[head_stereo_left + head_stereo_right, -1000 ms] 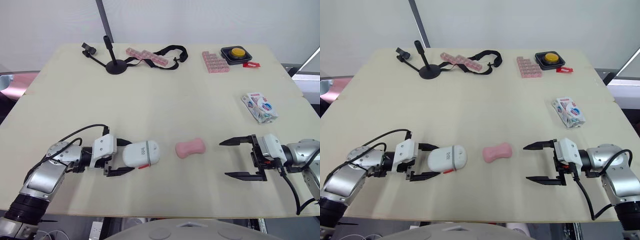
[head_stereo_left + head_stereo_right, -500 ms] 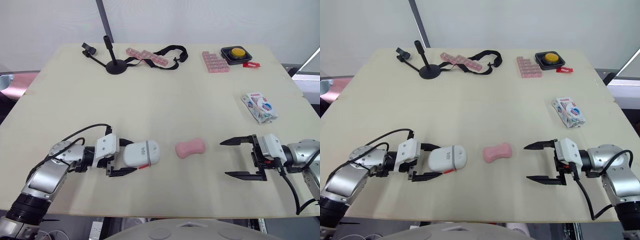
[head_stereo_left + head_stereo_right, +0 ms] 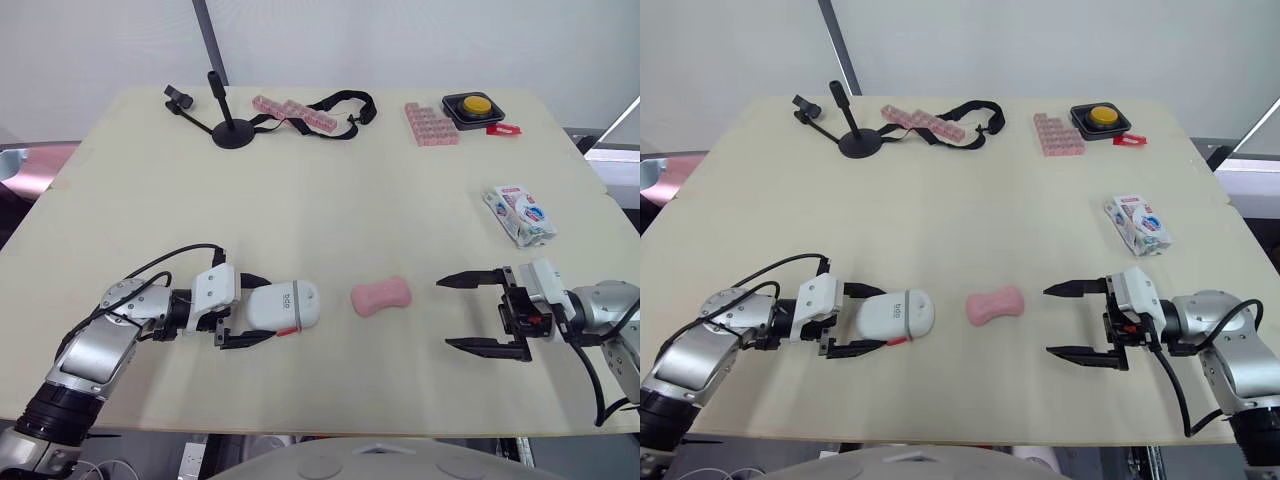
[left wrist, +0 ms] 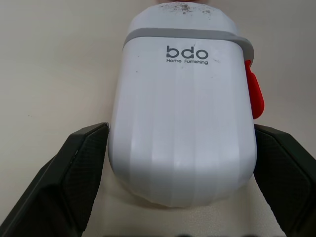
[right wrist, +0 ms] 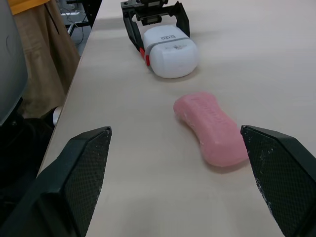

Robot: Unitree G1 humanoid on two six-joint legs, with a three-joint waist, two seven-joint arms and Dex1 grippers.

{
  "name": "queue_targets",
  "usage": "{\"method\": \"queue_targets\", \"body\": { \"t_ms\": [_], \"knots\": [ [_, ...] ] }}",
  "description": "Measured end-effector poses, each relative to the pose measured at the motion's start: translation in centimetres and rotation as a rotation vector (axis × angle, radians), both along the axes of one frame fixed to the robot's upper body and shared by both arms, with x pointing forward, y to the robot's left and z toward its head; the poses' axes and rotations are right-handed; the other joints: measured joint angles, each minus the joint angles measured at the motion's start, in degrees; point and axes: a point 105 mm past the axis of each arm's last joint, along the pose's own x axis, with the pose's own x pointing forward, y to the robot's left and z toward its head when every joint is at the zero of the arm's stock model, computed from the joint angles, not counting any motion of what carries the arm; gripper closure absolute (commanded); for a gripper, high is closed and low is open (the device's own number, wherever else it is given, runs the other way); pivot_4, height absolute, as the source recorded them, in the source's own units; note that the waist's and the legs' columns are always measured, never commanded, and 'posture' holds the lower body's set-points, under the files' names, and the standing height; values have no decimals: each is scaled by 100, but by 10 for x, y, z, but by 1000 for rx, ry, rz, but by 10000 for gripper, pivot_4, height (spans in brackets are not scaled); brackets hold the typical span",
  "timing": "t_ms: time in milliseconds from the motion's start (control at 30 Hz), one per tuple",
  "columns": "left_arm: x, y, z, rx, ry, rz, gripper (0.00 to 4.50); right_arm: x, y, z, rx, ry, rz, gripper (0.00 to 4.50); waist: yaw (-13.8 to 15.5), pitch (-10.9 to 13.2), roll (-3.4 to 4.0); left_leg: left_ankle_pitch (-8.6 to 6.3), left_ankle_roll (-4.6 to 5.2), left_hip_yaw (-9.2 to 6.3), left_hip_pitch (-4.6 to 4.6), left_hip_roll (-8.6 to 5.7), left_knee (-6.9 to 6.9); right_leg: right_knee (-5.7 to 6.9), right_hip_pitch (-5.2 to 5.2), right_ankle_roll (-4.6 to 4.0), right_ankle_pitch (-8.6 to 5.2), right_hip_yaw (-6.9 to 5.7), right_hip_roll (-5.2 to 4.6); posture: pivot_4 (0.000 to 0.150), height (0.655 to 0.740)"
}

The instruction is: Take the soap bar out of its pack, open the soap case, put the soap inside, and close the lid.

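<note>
The white soap case [image 3: 285, 305] lies shut on its side at the front left, its red latch [image 4: 254, 94] showing. My left gripper [image 3: 260, 309] is open and straddles the case's near end, with a black finger [image 4: 84, 163] close against each side. The bare pink soap bar [image 3: 381, 296] lies on the table just right of the case. My right gripper [image 3: 444, 313] stands wide open to the right of the soap, pointing at it with a gap between, and holds nothing. The soap pack [image 3: 520, 213] lies at the right edge.
Along the back of the beige table [image 3: 330, 200] are a black stand [image 3: 230, 130], a pink block strip [image 3: 292, 110] with a black strap [image 3: 345, 102], a pink block [image 3: 430, 123] and a yellow button box [image 3: 473, 106]. A person's tan clothing [image 5: 39, 64] shows past the table's edge.
My left gripper has barely moved, and its fingers are still at the near end of the soap case. My right gripper has edged slightly left towards the soap. Case and soap have not moved.
</note>
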Motion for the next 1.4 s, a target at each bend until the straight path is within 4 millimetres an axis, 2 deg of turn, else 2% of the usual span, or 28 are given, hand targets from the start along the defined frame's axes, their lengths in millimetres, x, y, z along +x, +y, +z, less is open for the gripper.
{"method": "queue_targets", "body": {
  "t_ms": [33,167,600,733,867,1000,1200,1400],
  "knots": [
    [0,0,0,0,0,0,0,0,0,-1,-4,-1,1,390,-3,0,0,0,0,0,0,0,0,0,0,0,0,0,0,1500,7400],
    [0,-1,0,-2,0,1,10343,1,-3,-3,-9,-6,-9,0,-7,0,0,0,0,0,0,0,0,0,0,0,0,0,0,1500,7400],
    [1,-1,2,11,-52,-24,10357,1,-4,-4,-11,-10,-18,0,-6,0,0,0,0,0,0,0,0,0,1,0,0,0,0,1500,7400],
    [1,-3,6,-3,-104,-49,10357,6,-2,3,-13,100,-59,0,0,0,0,0,0,0,2,0,-1,-1,5,0,0,0,3,1500,7400],
    [2,-10,21,-34,-238,-106,10357,16,17,32,37,263,-102,0,14,-1,2,1,-2,-1,8,2,-4,-4,15,1,0,-1,6,1500,7400],
    [9,-24,43,-75,-439,-156,10357,21,42,58,37,385,-131,0,97,-1,4,2,-4,-1,22,2,-3,-2,16,1,0,3,10,1500,7400],
    [18,-42,59,-98,-626,-150,10357,30,72,70,113,599,-207,0,221,-2,5,3,-6,2,11,1,-1,13,3,1,1,11,32,1500,7400],
    [23,-52,63,-114,-673,-130,10357,25,89,73,133,724,-212,0,295,-2,5,3,-9,2,6,3,-2,17,-3,2,1,11,38,1500,7400]
  ]
}}
